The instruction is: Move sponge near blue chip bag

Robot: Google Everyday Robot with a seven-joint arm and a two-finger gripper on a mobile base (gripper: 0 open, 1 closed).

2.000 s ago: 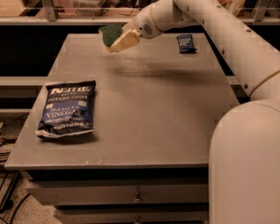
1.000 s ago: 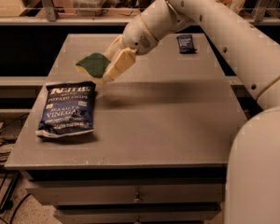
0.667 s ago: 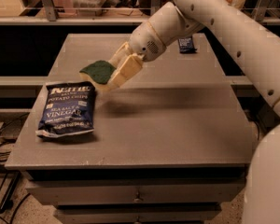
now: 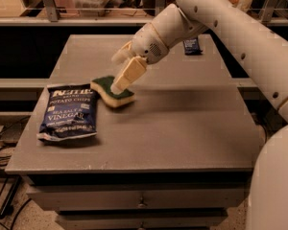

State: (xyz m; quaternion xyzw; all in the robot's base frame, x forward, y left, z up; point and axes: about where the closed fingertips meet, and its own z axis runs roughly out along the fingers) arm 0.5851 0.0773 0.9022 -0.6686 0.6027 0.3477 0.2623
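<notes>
The sponge (image 4: 111,91), dark green on top with a pale yellow base, lies flat on the grey table (image 4: 182,128), just right of the blue chip bag's top corner. The blue chip bag (image 4: 69,111) is a dark blue Kettle bag with white lettering, lying flat at the table's left side. My gripper (image 4: 116,73) hangs over the sponge's right end. Its fingers are spread; the lower finger (image 4: 127,75) hangs above the sponge's top and the upper one stands clear of it.
A small dark blue packet (image 4: 192,44) lies at the table's far right. My white arm (image 4: 240,37) reaches in from the right. Shelving with clutter stands behind the table. Cables lie on the floor at the left (image 4: 5,143).
The gripper carried the sponge from the table's far middle down and left to beside the chip bag. The sponge now rests on the table and the fingers have spread off it.
</notes>
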